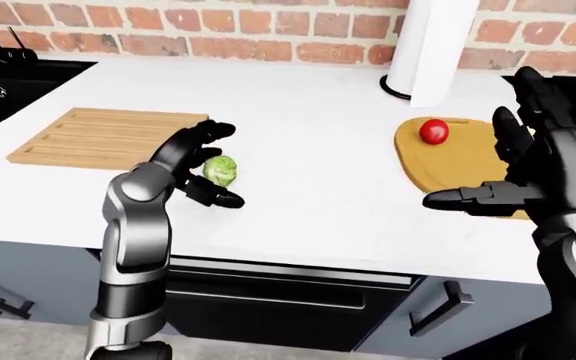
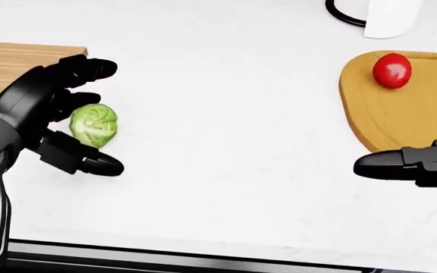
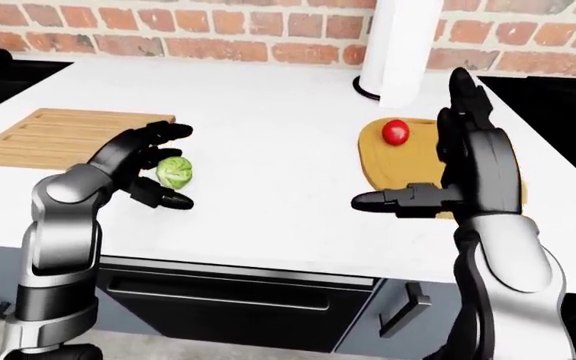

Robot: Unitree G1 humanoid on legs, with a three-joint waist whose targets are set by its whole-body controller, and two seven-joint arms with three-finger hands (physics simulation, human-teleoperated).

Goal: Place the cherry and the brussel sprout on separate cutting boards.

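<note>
A green brussel sprout [image 2: 93, 124] lies on the white counter just right of a rectangular wooden cutting board [image 1: 98, 135]. My left hand [image 2: 89, 116] is open and cups the sprout from the left, upper fingers [image 2: 89, 69] above it and thumb [image 2: 97, 165] below; contact is unclear. A red cherry [image 2: 392, 70] rests on a rounded wooden cutting board [image 2: 389, 119] at the right. My right hand [image 3: 438, 161] stands open over that board's near side, thumb [image 2: 389, 164] pointing left, apart from the cherry.
A white paper towel roll [image 1: 430, 49] on a dark ring base stands above the rounded board, against a brick wall [image 1: 268, 30]. A dark stove area [image 1: 8, 82] is at the far left. The counter's near edge [image 2: 203, 253] runs along the bottom.
</note>
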